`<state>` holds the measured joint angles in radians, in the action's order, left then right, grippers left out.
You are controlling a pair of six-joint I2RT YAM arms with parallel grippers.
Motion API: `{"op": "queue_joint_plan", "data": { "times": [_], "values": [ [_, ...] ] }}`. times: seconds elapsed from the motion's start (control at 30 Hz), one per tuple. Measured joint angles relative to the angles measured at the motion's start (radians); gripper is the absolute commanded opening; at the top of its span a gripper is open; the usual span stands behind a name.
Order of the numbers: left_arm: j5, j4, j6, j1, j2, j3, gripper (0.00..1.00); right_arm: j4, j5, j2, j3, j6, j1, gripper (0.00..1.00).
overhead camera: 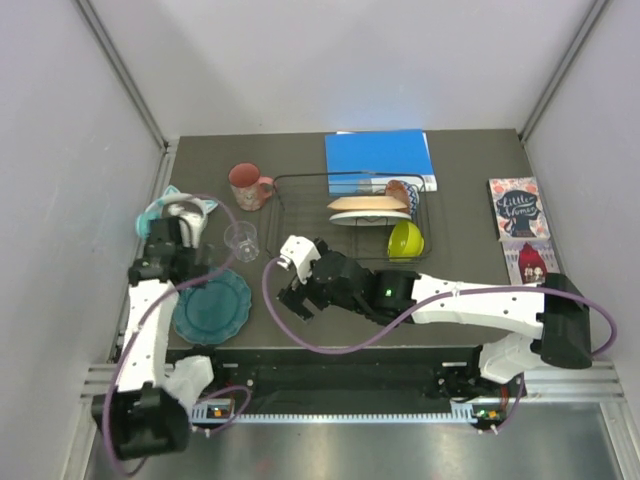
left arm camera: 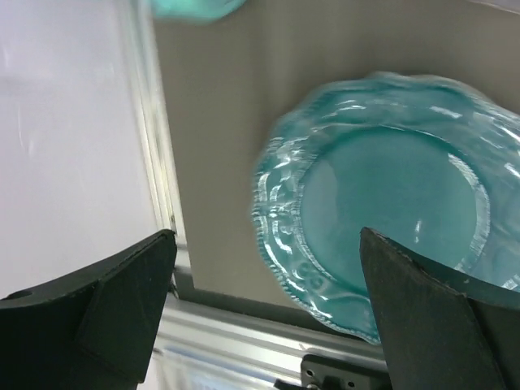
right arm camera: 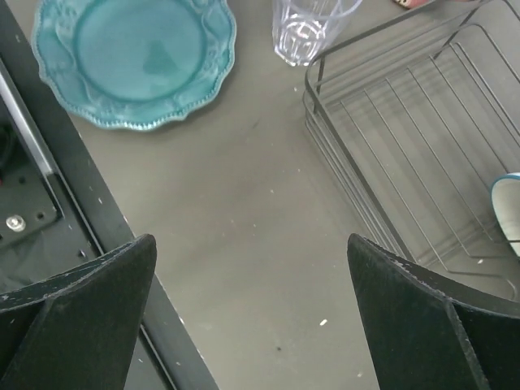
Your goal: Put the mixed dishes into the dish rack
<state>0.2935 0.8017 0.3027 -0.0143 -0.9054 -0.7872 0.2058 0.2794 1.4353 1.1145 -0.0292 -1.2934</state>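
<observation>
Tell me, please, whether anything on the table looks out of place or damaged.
Nothing looks spilled or broken. The teal cat-ear headphones lie near the clear cup on the left side, though they are not dishware.

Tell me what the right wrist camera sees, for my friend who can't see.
The right tool, open with two black fingers, hangs over the dark grey table. Ahead lie a teal scalloped plate and a clear cup, with a black wire dish rack on the right.
</observation>
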Motion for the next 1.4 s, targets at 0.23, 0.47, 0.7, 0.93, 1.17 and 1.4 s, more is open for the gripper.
{"op": "queue_joint_plan", "data": {
  "times": [0.23, 0.47, 0.7, 0.93, 1.17, 1.4],
  "values": [
    [-0.209, -0.035, 0.128, 0.389, -0.083, -0.014, 0.99, -0.061, -0.027, -0.005, -0.002, -0.050, 0.000, 1.00],
    [-0.467, 0.017, 0.225, 0.416, -0.071, 0.034, 0.99, -0.105, -0.091, 0.137, 0.053, -0.043, 0.000, 1.00],
    [-0.627, 0.016, 0.278, 0.620, -0.147, 0.061, 0.99, -0.095, -0.136, 0.234, 0.095, -0.006, 0.000, 1.00],
    [-0.730, 0.018, 0.388, 0.764, -0.353, 0.021, 0.99, -0.090, -0.145, 0.233, 0.094, 0.002, 0.002, 1.00],
    [-0.793, 0.019, 0.520, 0.790, -0.482, 0.009, 0.95, -0.094, -0.188, 0.263, 0.098, 0.004, 0.015, 1.00],
    [-0.824, 0.013, 0.643, 0.835, -0.572, -0.012, 0.93, -0.084, -0.246, 0.368, 0.100, 0.007, 0.040, 1.00]
  ]
}}
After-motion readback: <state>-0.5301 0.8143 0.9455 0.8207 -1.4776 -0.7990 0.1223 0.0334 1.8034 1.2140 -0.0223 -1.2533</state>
